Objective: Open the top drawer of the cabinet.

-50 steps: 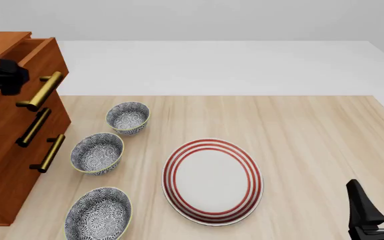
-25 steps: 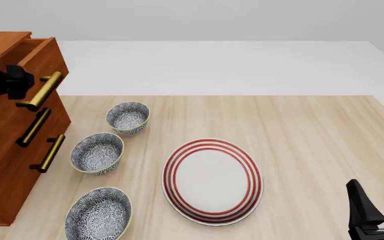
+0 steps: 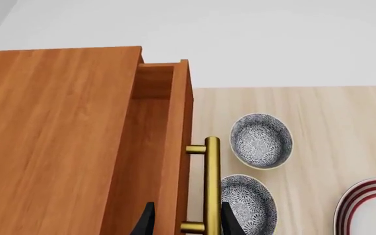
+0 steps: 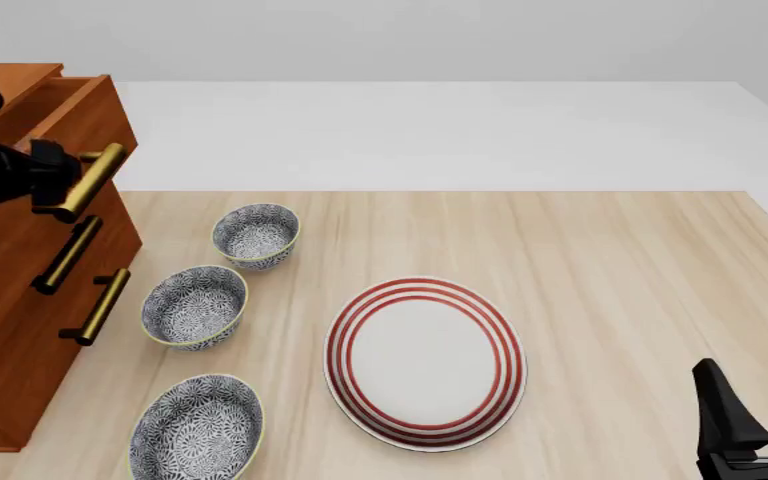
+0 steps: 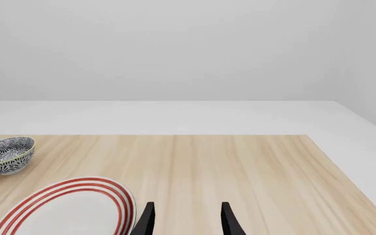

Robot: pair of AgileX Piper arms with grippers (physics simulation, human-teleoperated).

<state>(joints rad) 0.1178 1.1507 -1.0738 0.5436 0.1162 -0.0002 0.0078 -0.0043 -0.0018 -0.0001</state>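
1. The top drawer [image 4: 71,120] is sitting at the upper left of the front view, already jutting out a little from the cabinet [image 4: 11,300].
2. Its brass handle [image 3: 212,186] looks like the only sensible grip: a stiff, smooth bar that could slip, on what I'd judge a heavy, rigid wooden box wanting a straight pull.
3. The left gripper [image 3: 183,223] is straddling that bar with fingers parted; whether they are pressing on it I cannot tell.
4. Three bowls [image 4: 195,305] and a striped plate [image 4: 424,362] are lying beside the cabinet.
5. The right gripper [image 5: 184,220] is idling at the lower right, spread and holding nothing.
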